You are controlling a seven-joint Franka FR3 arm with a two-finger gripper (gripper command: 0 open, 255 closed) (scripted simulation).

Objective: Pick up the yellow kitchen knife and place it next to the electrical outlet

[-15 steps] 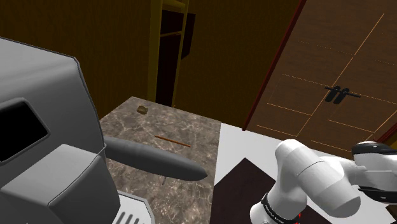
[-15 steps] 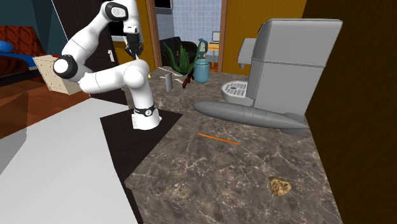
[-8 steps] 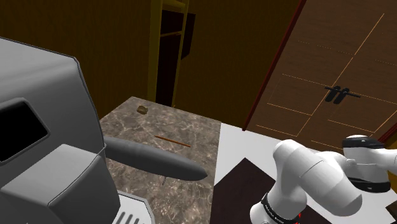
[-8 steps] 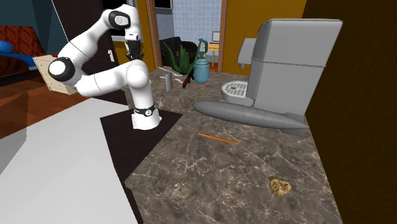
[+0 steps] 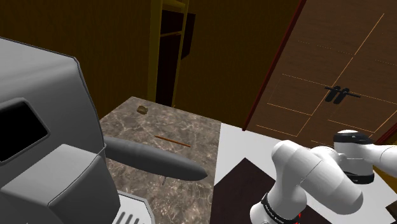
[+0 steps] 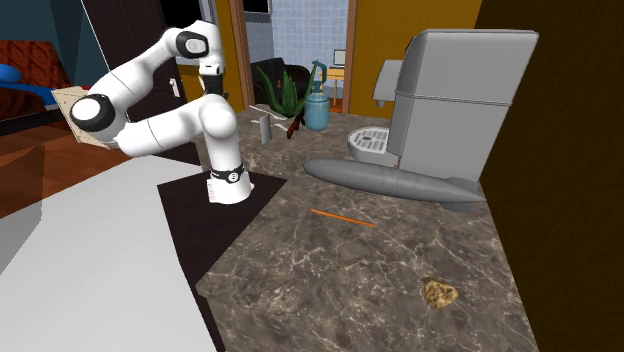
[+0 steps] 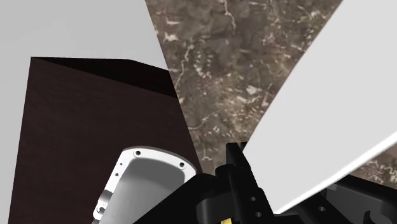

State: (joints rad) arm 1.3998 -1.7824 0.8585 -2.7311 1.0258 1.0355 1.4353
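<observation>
A stick lies flat on the marble counter (image 6: 330, 290), a thin orange sliver near the long grey shape (image 6: 395, 180). You see the gripper (image 6: 214, 85) above the stand (image 6: 215, 235), well apart from it. Whether it's open or closed, you can't tell.

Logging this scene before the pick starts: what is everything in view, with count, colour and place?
counter: one, brown marbled, under the items
thin stick: one, orange, lying mid-counter
lump: one, tan, on the counter apart from the stick
long tapered body: one, grey, lying beside the machine
machine: one, grey, large, on the counter
bottle: one, teal, by the doorway
stand: one, dark brown, under the arm
arm: one, white, folded over the stand
gripper: one, black, pointing down
</observation>
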